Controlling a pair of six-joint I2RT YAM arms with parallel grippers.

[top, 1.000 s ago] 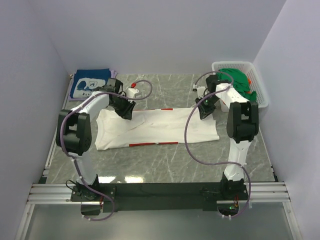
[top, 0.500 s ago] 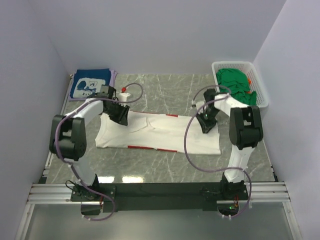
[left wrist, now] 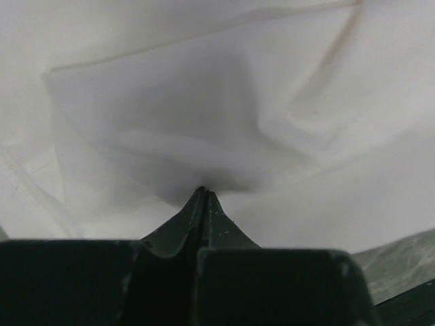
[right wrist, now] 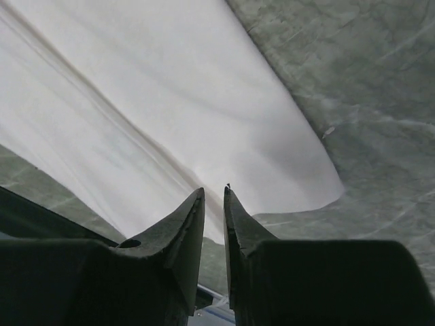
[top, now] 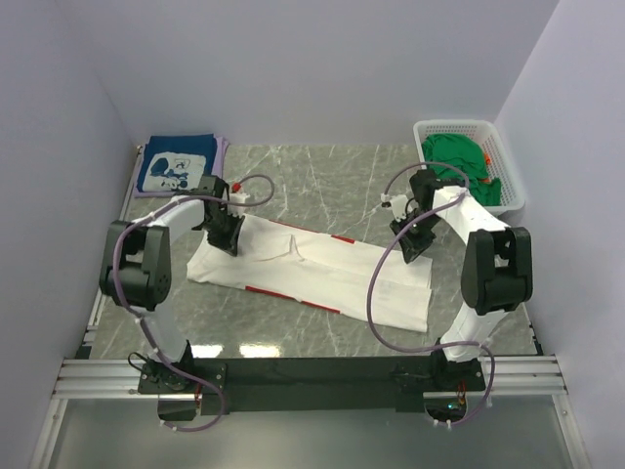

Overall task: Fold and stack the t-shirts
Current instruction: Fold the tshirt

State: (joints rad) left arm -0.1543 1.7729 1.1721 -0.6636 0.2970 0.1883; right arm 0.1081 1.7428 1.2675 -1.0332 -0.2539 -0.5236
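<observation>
White links, black joints, purple cables; black wedge-shaped pincer fingers

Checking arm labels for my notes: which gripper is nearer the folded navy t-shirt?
Left. The left gripper pinches the white t-shirt just in front of the navy t-shirt; the right gripper is at the white one's far end.

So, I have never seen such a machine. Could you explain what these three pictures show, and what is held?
These are two robot arms bolted to a table. One picture looks down from above; the other two come from cameras on the wrists. A white t-shirt lies between the arms, a folded navy shirt at the far left, green shirts in a white basket at the far right. The left gripper is shut on the white t-shirt. The right gripper has its jaws slightly apart at the shirt's edge; whether it pinches cloth, I cannot tell.
</observation>
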